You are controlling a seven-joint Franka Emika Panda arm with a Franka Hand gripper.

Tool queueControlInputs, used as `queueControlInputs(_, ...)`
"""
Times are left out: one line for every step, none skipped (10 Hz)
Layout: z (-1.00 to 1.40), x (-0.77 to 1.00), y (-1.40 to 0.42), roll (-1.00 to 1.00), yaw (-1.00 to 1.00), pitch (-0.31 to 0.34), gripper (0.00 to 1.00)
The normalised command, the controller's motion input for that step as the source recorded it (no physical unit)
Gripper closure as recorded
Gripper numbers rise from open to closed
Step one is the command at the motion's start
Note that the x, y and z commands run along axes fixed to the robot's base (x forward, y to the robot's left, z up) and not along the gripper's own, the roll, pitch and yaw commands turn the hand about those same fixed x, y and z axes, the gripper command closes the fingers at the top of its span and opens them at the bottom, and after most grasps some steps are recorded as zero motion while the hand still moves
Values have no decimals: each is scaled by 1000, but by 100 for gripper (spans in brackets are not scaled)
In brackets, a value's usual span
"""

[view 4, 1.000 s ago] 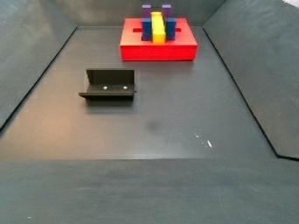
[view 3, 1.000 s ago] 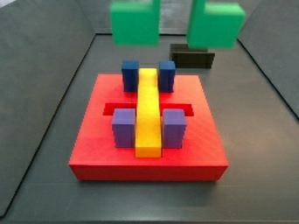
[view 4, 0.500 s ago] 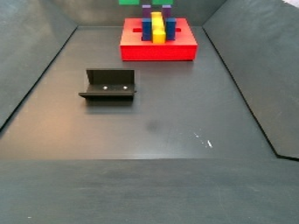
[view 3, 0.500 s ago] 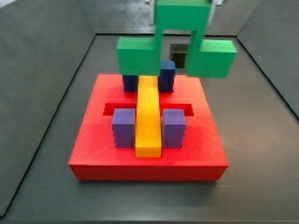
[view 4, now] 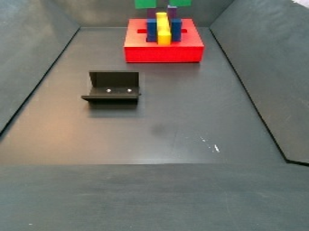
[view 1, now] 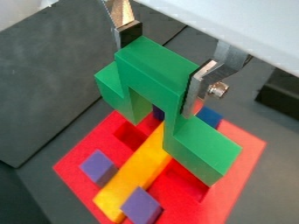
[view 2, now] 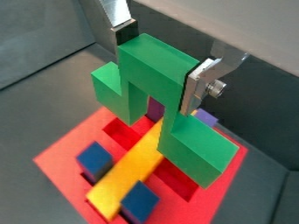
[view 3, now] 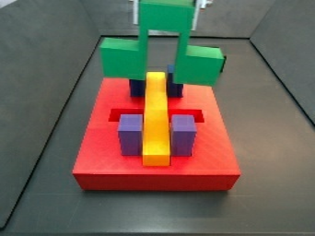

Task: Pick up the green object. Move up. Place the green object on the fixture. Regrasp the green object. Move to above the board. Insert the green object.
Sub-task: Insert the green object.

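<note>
While over the board (view 3: 155, 152), the claw (view 1: 170, 54) clamps the green object (view 1: 163, 101).

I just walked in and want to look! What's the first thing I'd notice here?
The big green object, pinched in the robot's hand and hanging right above the red board. Next, the yellow bar lying down the board's middle between blue and purple blocks. Away on the grey floor stands the dark fixture.

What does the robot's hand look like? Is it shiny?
The gripper, above the red board, has two flat, silvery metal fingers, a bit shiny. One shows a round screw head. Above them sits a pale, whitish body. No cables or markings are visible.
</note>
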Motion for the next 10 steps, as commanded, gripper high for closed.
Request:
queueControlInputs(-217, 0, 23, -446, 0, -59, 100)
queueControlInputs(-129, 31, 6, -469, 0, -174, 100)
queueControlInputs(-34, 37, 0, -436, 89, -290, 100)
queueControlInputs(97, -129, 11, -314, 140, -387, 100)
queueControlInputs(409, -411, 129, -227, 137, -463, 100)
queueControlInputs(383, -503, 51, 0, 86, -499, 100)
queueControlInputs(254, -454, 0, 216, 126, -489, 100)
queueControlInputs(103, -326, 0, 310, 206, -497, 100)
queueControlInputs(14, -257, 0, 373, 254, -489, 100)
queueControlInputs(17, -240, -9, 410, 274, -459, 100)
